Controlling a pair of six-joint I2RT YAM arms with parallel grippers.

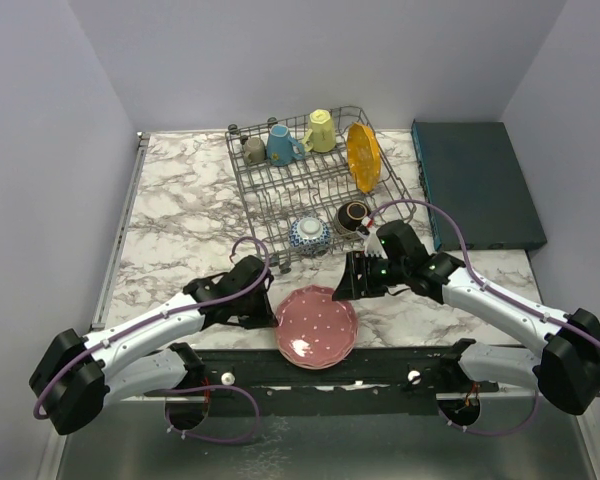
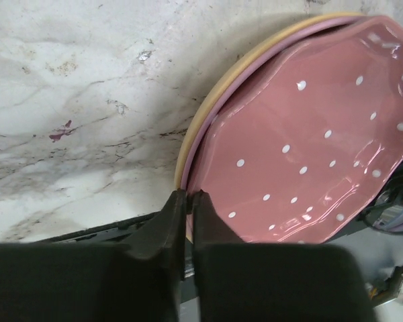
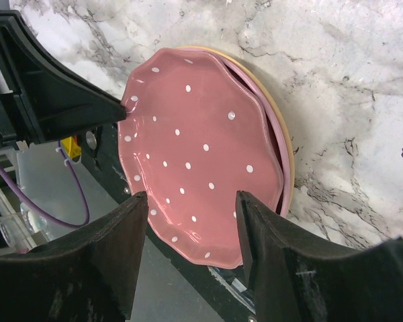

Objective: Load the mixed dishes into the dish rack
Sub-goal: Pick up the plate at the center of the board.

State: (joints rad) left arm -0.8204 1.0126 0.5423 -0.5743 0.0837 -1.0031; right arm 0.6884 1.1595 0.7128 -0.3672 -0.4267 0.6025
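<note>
A pink white-dotted scalloped plate (image 1: 316, 326) (image 2: 309, 134) (image 3: 195, 141) lies at the table's near edge, raised a little over a paler pink rim (image 3: 280, 144) and a tan rim (image 2: 208, 107) beneath it. My left gripper (image 1: 272, 314) (image 2: 188, 198) is shut on the plate's left rim. My right gripper (image 1: 353, 278) (image 3: 191, 201) hangs open above the plate's right side, touching nothing. The dish rack (image 1: 280, 205) holds a grey-olive mug (image 1: 253, 150), a blue mug (image 1: 281, 145), a yellow mug (image 1: 321, 131), an upright orange plate (image 1: 363, 156), a dark brown bowl (image 1: 353, 217) and a blue-white bowl (image 1: 309, 235).
A flat dark teal box (image 1: 475, 185) lies to the right of the rack. A black rail (image 1: 380, 365) runs along the table's near edge under the plate. Grey walls close in the left, back and right sides.
</note>
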